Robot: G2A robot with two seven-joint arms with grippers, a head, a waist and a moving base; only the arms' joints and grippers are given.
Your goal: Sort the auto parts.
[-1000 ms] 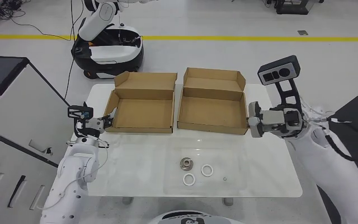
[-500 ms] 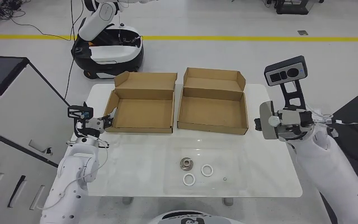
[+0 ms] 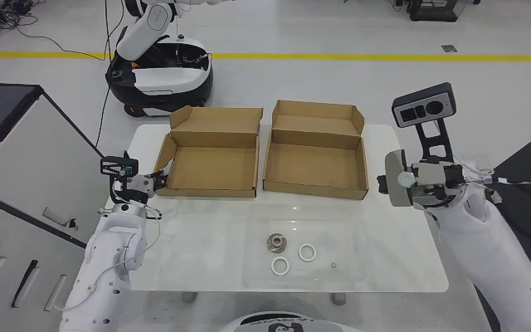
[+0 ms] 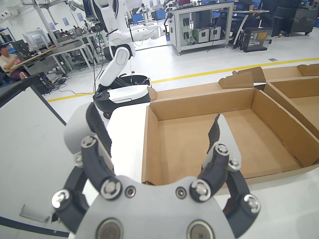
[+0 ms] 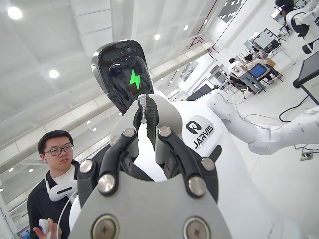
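**bolt pinched on the right, left fingers wide**

off the right edge of the table (image 3: 207, 241), level with the right box (image 3: 317, 166): right gripper (image 5: 144, 111), turned up away from the tabletop. fingers drawn narrow on a small threaded bolt (image 5: 142, 106), gripped between the ribbed pads with one end poking past the tips.

at the left edge: left gripper (image 3: 158, 179), just beside the left wall of the left box (image 3: 211, 166). fingers spread wide, holding nothing. between the tips and the box floor, only that cardboard wall.

on the far half of the table: both boxes open, side by side and almost touching, flaps raised on their far sides.

on the near half, well apart from both grippers: a metal flanged hub (image 3: 275, 242), a white ring (image 3: 307, 252) just right of it, a second white ring (image 3: 280, 266) just nearer, and farther right a tiny piece (image 3: 333, 266), too small to tell.

beyond the table: another white robot (image 3: 162, 75) on a dark wheeled base, and a yellow floor line (image 3: 348, 56).
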